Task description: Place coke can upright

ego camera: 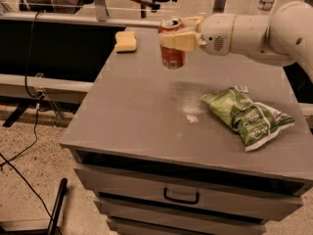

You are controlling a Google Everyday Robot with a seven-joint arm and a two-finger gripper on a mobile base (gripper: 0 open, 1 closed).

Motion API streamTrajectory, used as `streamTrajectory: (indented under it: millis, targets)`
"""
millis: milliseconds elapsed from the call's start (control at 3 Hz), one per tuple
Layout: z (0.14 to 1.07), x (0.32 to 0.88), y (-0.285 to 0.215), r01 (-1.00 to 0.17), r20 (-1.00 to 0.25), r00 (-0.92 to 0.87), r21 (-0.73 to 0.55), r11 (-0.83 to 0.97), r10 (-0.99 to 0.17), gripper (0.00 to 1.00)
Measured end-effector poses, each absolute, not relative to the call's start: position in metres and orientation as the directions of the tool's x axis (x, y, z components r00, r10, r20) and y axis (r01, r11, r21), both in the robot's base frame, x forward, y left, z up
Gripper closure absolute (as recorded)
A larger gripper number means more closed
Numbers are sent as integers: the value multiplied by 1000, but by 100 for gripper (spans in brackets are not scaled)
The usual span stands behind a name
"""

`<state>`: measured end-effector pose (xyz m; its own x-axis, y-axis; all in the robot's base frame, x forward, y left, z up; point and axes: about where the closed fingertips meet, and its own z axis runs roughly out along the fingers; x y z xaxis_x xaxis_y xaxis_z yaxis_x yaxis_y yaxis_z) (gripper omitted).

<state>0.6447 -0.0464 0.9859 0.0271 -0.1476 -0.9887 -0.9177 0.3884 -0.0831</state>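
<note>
Coke can (172, 58) sits upright over the table (132, 116), clenched in the claw (171, 33).

The gripper claw (178, 35), clamped on the coke can (172, 55), hangs over the far part of a grey cabinet top (132, 111). Below the claw and nearer the camera, grey drawers show a dark handle (181, 196). Left of the claw runs a dark low panel (58, 53); below it, black cables (35, 126) trail across a speckled beige floor (54, 165)
</note>
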Motion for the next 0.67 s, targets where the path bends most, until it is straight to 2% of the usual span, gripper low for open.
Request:
streamTrajectory:
  millis: [667]
  targets:
    - [966, 652, -35, -892, -997, 12, -43, 450, -71, 100]
